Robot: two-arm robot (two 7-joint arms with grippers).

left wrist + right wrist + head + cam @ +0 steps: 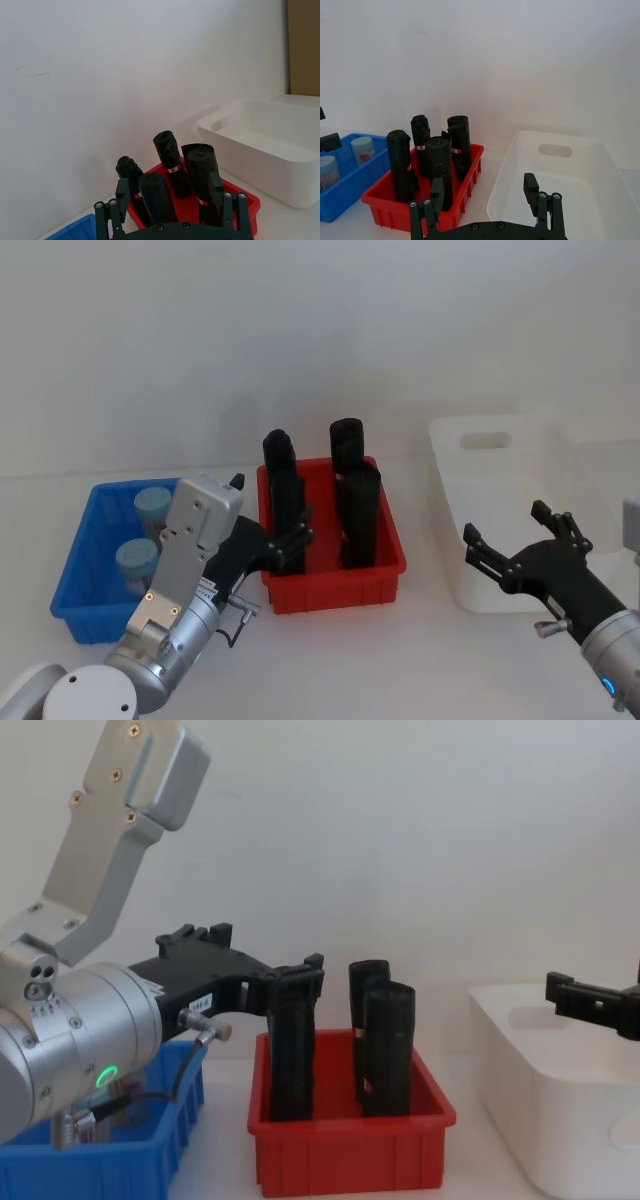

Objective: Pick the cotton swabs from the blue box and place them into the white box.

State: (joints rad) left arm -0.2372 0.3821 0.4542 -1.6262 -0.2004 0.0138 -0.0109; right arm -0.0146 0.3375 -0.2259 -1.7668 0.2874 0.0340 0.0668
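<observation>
- While both of the cotton swabs (152, 508), two small clear cylindrical jars with pale blue-grey round lids, stand upright in the low bright blue plastic box (85, 625), the task looks to be at its very start. Nothing is lifted, and the large white plastic box (535, 435) with the oval handle hole looks bare inside, as far as the right wrist view reaches.
- The left gripper (295, 545) hovers at the near left corner of the red plastic bin (335, 590), just beside the blue box's right wall rather than over the jars. Its fingers are spread apart and hold nothing.
- The right gripper (505, 530) hangs in front of the white box, fingers likewise apart and empty. It appears idle.
- The tall black upright rolls (348, 440) standing in the red bin are no part of the job.
- In my judgement the step in hand is the approach to the first jar. The next move calls for the left gripper to swing to the robot's left, centre over one lid, come down with its fingers straddling that jar, and close on its sides.
- The jars stand near each other, one behind the other, so the fingers should avoid nudging the second jar.
- The carry to the white box will likely have to clear the black rolls between the two boxes.
</observation>
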